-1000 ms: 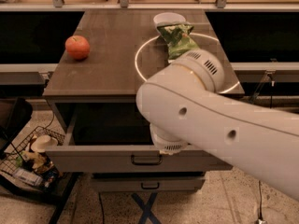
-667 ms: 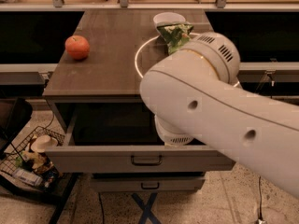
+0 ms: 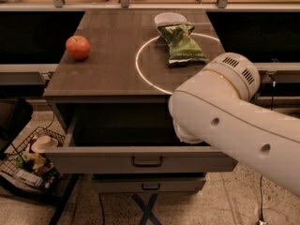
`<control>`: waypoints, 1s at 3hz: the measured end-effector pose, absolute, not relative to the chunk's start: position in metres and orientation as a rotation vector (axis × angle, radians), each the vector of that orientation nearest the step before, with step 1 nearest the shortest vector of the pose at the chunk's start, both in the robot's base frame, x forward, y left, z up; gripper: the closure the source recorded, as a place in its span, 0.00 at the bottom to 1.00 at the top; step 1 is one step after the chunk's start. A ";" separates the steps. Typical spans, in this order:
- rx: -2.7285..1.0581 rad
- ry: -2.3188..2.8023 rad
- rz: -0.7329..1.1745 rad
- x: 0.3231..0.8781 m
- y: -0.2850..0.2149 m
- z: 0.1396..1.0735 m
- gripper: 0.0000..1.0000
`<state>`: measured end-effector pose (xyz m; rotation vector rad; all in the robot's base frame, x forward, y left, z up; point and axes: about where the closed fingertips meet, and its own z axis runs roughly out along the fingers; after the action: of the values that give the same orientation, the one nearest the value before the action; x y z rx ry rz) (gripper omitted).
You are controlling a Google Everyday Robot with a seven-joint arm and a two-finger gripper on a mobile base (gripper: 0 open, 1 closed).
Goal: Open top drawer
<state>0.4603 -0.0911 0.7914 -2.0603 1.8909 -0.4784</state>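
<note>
The top drawer (image 3: 93,159) is a grey cabinet drawer pulled well out from under the dark tabletop (image 3: 108,64). Its small black bar handle (image 3: 146,161) sits at the centre of the front, and the inside is dark. My big white arm (image 3: 234,121) crosses the right side of the view, over the drawer's right end. The gripper is hidden behind the arm, somewhere near the drawer's right inside, so its fingers do not show.
A red apple (image 3: 78,47), a green chip bag (image 3: 182,43) and a white bowl (image 3: 169,18) lie on the tabletop. A narrower grey drawer (image 3: 150,185) sits shut below. A wire basket (image 3: 28,161) of clutter stands on the floor at left.
My arm has swung to the right and pulled back, uncovering the chip bag and more of the drawer front. The drawer stays open as before.
</note>
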 end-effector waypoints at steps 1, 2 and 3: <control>-2.021 1.844 -0.499 0.485 -0.103 0.773 1.00; -2.008 1.829 -0.486 0.506 -0.109 0.755 1.00; -2.001 1.852 -0.429 0.518 -0.117 0.728 1.00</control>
<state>0.5179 -0.1167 0.7278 -2.0014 1.8522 -0.4294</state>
